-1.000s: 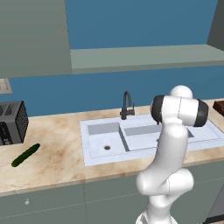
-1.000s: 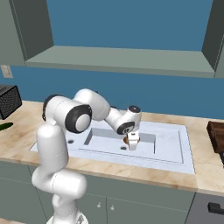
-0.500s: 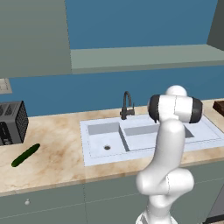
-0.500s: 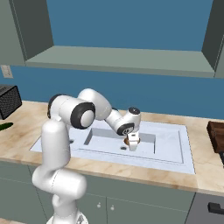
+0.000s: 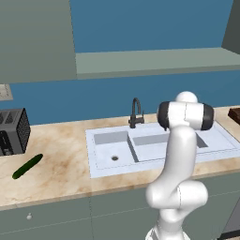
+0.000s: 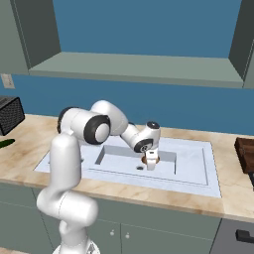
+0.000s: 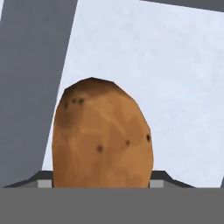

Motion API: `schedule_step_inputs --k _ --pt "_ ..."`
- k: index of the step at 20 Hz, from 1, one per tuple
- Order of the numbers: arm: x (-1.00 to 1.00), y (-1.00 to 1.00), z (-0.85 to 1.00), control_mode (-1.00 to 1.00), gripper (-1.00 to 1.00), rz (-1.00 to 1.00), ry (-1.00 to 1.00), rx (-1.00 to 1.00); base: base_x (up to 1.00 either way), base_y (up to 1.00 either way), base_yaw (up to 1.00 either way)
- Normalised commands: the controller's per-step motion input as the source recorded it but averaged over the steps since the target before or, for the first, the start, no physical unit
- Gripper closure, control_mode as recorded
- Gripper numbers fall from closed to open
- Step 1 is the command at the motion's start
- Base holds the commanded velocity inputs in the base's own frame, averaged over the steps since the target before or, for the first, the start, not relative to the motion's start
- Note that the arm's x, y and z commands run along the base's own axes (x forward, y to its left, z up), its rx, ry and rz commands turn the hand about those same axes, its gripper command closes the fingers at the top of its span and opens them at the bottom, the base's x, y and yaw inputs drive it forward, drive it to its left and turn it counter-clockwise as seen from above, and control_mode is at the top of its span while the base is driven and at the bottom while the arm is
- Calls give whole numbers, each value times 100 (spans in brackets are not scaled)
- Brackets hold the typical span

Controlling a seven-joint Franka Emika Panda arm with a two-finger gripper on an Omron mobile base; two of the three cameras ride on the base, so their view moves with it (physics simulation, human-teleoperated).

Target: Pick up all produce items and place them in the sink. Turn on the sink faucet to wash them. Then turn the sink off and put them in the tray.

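Jaws (image 6: 151, 163) clenched on potato (image 7: 102, 135), pointing down inside larger basin of sink (image 6: 208, 168); potato sits btwn the tips, basin floor just below. Cucumber (image 5: 27, 166) lies on counter (image 5: 61, 164), well apart from jaws, past sink's left side.

A blue wall (image 5: 140, 82) fills the upper middle of both base views. Across it runs a grey-green shelf (image 5: 154, 61), with a cabinet (image 5: 35, 40) of the same colour at the upper left of the left base view. A pale switch plate (image 5: 4, 92) sits at the left edge. The table (image 5: 61, 168) has a beige marbled top; below it are grey-green doors (image 6: 163, 230) with small knobs. A black toaster (image 5: 13, 131) stands at the left. The light is even and flat.
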Motion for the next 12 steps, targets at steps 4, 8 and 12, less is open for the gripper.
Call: schedule_step_inputs --k 4,8,12 --pt "13 0 -29 -100 100 0 0 0 0 0 0" --pt "4 0 -33 -100 100 0 3 0 0 0 0" --pt "0 0 -24 -100 -100 0 3 0 0 0 0"
